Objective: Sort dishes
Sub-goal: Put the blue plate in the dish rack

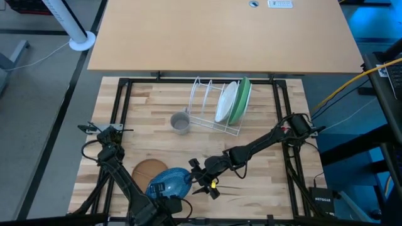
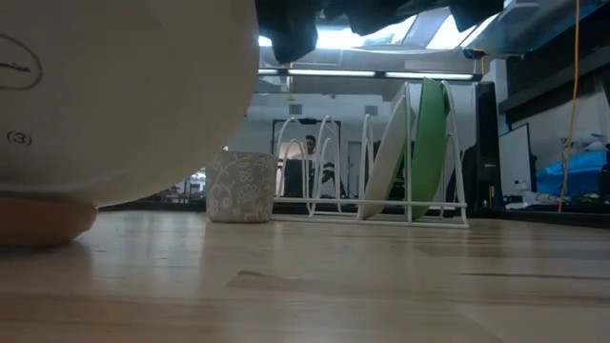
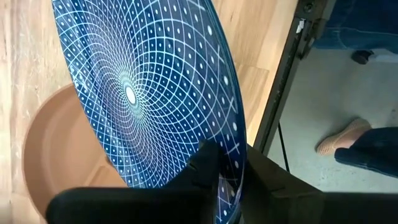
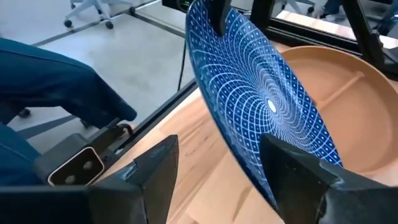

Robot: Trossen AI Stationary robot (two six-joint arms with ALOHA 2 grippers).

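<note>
dark blue plate [image 3: 149, 93]: deep blue ground with a fine web of pale lines spiralling out from a bright white centre, a small pale dot in each cell; underside plain cream-white in the low view. brown-orange plate [image 4: 348, 106]: plain terracotta, unpatterned, near the front edge of the table. green plate [image 1: 242, 99]: solid mid green, toward the back edge. white plate [image 1: 226, 102]: plain white, just beside the green one. rack [image 2: 329, 167]: white wire. cup [image 2: 240, 187]: grey with a pale floral scroll pattern. table [image 1: 264, 188]: light blond wood in jointed strips, framed by black rails. grippers: dark, near black.
</note>
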